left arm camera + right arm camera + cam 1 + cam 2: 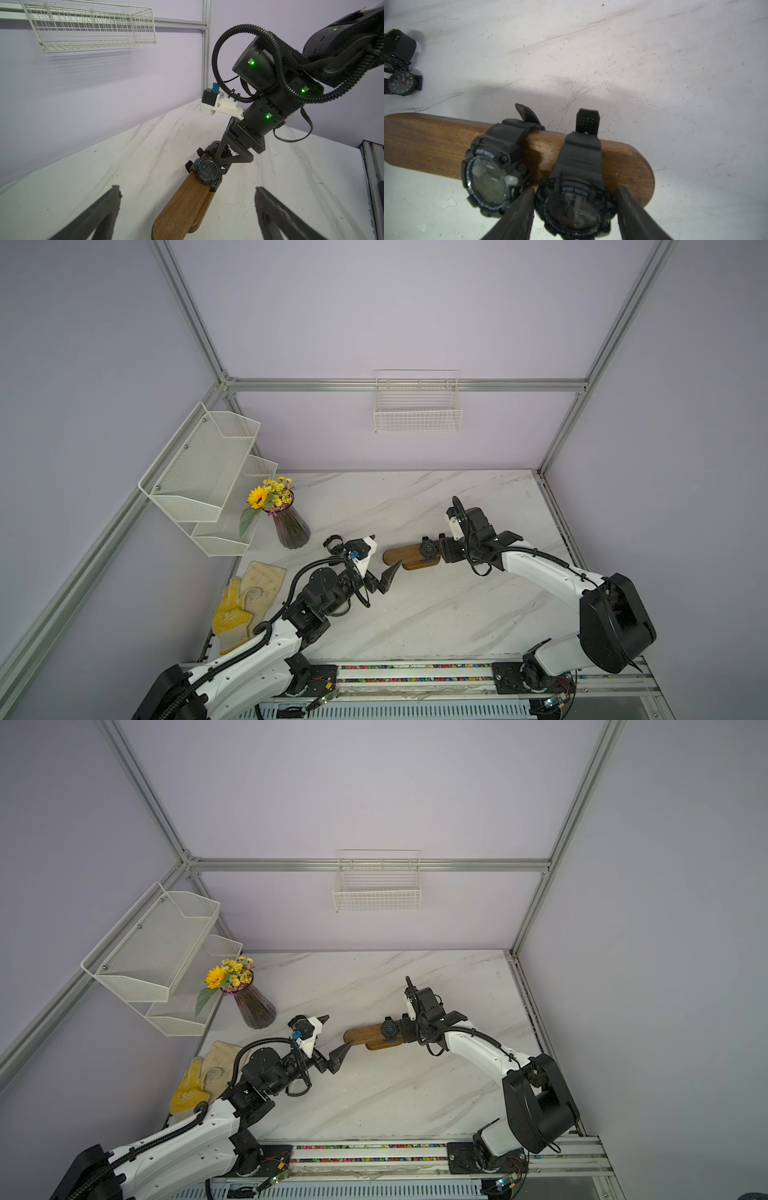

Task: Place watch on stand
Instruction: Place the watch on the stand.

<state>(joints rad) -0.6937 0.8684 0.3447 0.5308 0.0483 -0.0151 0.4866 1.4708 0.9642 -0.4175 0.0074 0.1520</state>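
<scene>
Straddling the chunky watch [571, 205] on the wooden stand [436, 141], right gripper's [575, 188] hold is unclear.

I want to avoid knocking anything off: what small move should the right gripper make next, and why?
Probably open the right gripper a little wider and back away: the watch between its fingers already sits strapped around the stand, beside another watch.

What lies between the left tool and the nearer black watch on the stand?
Only bare wood of the stand: the left wrist view shows nothing on it between the open left tool and that watch.
</scene>
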